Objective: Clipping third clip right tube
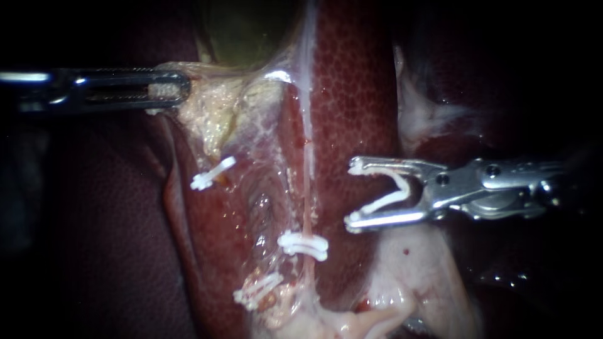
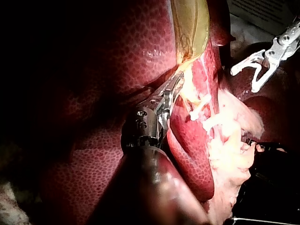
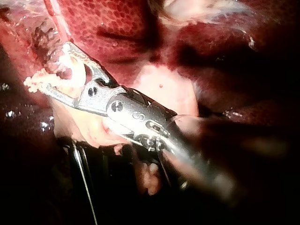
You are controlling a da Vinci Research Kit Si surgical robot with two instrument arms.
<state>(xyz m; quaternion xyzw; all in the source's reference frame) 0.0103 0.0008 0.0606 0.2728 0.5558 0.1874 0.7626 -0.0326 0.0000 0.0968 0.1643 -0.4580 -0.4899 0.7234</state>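
Right instrument (image 1: 353, 194): open clip (image 1: 389, 200) held in spread jaws; right tube (image 1: 307, 188) ahead, to be fully straddled before closing. Left instrument (image 1: 179, 88): clamped on tissue (image 1: 207, 116).

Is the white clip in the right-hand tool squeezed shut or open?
Open. The clip sits spread in a V between the right instrument's wide jaws, its two ends apart, beside the tube, not around it.

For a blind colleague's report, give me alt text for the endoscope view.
The right instrument holds an open white clip in its jaws beside the thin tube, not yet around it. The left instrument grips pale tissue.
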